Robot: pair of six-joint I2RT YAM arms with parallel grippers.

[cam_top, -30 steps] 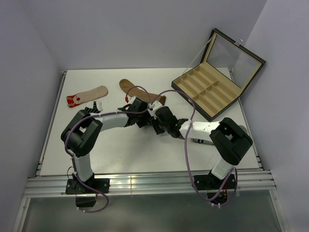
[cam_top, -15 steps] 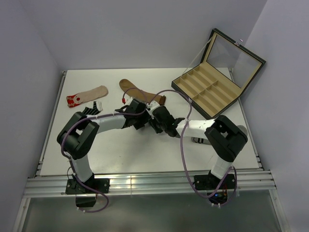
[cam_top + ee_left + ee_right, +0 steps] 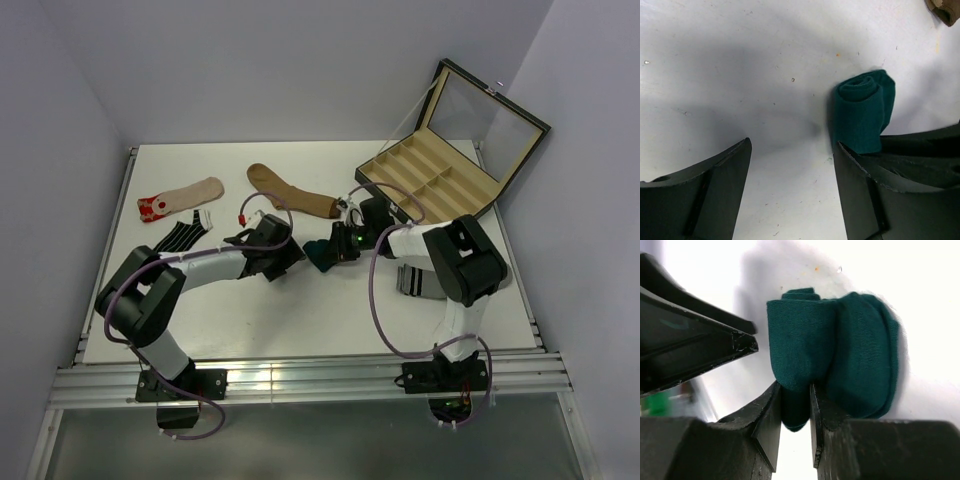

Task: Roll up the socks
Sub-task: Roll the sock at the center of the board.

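A dark teal sock (image 3: 322, 254), rolled into a short bundle, lies mid-table between the two grippers. My right gripper (image 3: 795, 390) is shut on a fold at one end of the teal roll (image 3: 840, 357); from above it (image 3: 337, 247) reaches in from the right. My left gripper (image 3: 792, 145) stands open over bare table, with the roll (image 3: 864, 115) just beyond its right finger; in the overhead view it (image 3: 294, 259) sits left of the sock. Other socks lie flat: brown (image 3: 288, 190), beige with a red toe (image 3: 182, 197), black with white stripes (image 3: 185, 235), and grey with a striped cuff (image 3: 420, 280).
An open wooden box (image 3: 432, 184) with compartments and a raised lid stands at the back right. The brown sock's cuff (image 3: 946, 10) shows at the top right of the left wrist view. The left gripper's finger (image 3: 690, 340) lies close beside the roll in the right wrist view.
The left gripper has opened and pulled back to the left, off the sock. The right gripper has closed on the teal roll and turned, so the roll now shows between the arms.
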